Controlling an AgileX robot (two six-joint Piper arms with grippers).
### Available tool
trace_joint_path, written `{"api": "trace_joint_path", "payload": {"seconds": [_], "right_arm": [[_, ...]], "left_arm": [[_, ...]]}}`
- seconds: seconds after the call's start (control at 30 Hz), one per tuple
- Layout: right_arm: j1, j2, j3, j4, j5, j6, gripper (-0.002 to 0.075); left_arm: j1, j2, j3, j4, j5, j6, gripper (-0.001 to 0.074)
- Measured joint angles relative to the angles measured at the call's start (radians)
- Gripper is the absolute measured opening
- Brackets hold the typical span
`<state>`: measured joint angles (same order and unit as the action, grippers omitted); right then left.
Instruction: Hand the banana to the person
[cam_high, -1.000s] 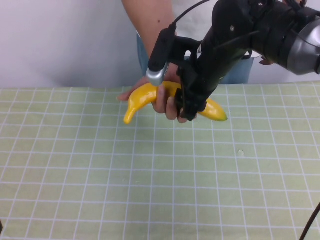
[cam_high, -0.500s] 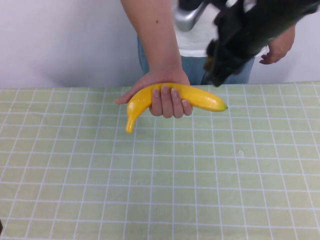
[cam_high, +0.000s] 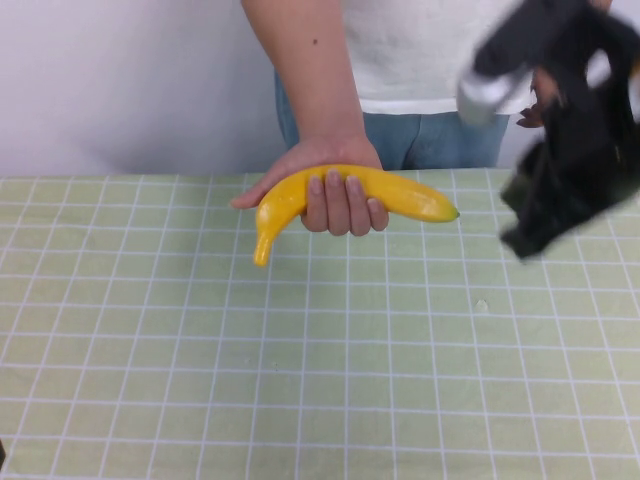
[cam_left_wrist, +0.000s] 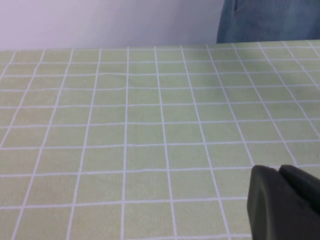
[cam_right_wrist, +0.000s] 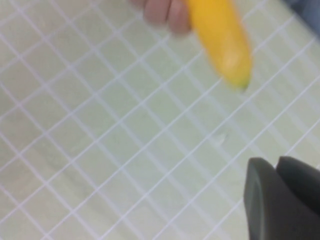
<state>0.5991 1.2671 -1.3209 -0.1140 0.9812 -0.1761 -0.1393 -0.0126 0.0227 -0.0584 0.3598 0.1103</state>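
At the desk's (cam_high: 300, 380) far edge, the person (cam_high: 420, 60), cut off at chest and hips, grips the banana (cam_high: 400, 195). Right gripper (cam_high: 535, 225), blurred, hangs well right of it; left gripper (cam_left_wrist: 282, 200) sits low over the desk; neither one's fingers can be read.

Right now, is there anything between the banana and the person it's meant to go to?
No. The banana lies in the person's hand, fingers curled over it. The right gripper hangs apart, off toward the robot's right above the table. The left gripper sits low over bare table elsewhere.
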Motion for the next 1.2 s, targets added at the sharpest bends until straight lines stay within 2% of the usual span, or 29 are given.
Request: {"api": "trace_joint_path", "payload": {"seconds": [0.23, 0.37, 0.73, 0.97, 1.07, 1.2], "right_arm": [[0.0, -0.222, 0.389, 0.002, -0.308, 0.102, -0.0006], [0.0, -0.348, 0.515, 0.004, -0.381, 0.116, -0.0006], [0.0, -0.395, 0.563, -0.001, -0.325, 0.116, -0.0006], [0.0, -0.41, 0.576, -0.093, -0.311, 0.111, -0.0006], [-0.065, -0.444, 0.631, -0.07, -0.417, 0.113, -0.0006], [-0.251, -0.57, 0.783, 0.082, -0.683, 0.119, -0.0006]], "left_arm": [[0.0, 0.0, 0.0, 0.0, 0.0, 0.0, -0.0003], [0.0, 0.0, 0.0, 0.0, 0.0, 0.0, -0.0003], [0.0, 0.0, 0.0, 0.0, 0.0, 0.0, -0.0003], [0.0, 0.0, 0.0, 0.0, 0.0, 0.0, -0.0003], [0.0, 0.0, 0.0, 0.0, 0.0, 0.0, -0.0004], [0.0, 0.0, 0.0, 0.0, 0.0, 0.0, -0.0003]]}}
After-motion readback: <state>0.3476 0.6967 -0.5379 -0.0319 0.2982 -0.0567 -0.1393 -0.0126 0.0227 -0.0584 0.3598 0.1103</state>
